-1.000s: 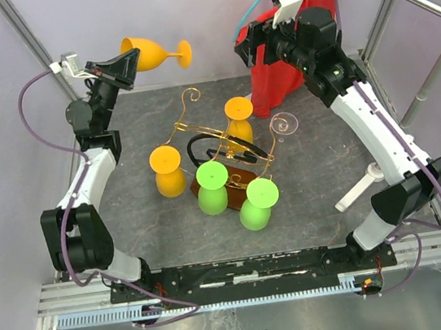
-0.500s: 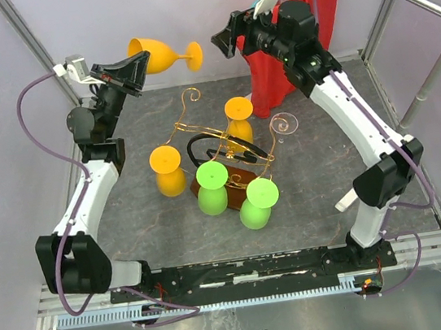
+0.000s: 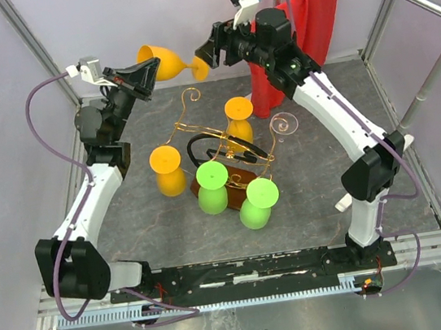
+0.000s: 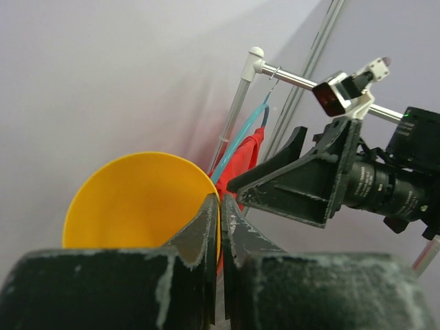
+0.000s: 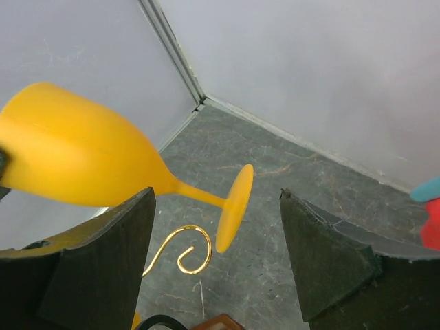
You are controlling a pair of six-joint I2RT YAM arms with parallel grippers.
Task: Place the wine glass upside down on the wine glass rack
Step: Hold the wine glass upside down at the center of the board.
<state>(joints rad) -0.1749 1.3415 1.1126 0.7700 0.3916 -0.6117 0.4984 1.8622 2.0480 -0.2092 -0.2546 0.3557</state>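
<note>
The left gripper [image 3: 140, 69] pinches the bowl rim of the orange wine glass [image 3: 163, 60] and holds it on its side in the air over the far part of the table [image 3: 307, 194], foot toward the right gripper [image 5: 216, 194]. That gripper stands spread, its fingertips still short of the foot, not touching it. The wine glass rack [image 3: 199, 127] stands below at the table's centre, apart from both.

orange wine glass [image 3: 166, 59] being held in the air on its side, rim being pinched by left gripper [image 3: 142, 67], foot being pointed rightward, copper-wire wine glass rack [image 3: 197, 125] on dark wooden base being stood upright below it, well apart
</note>
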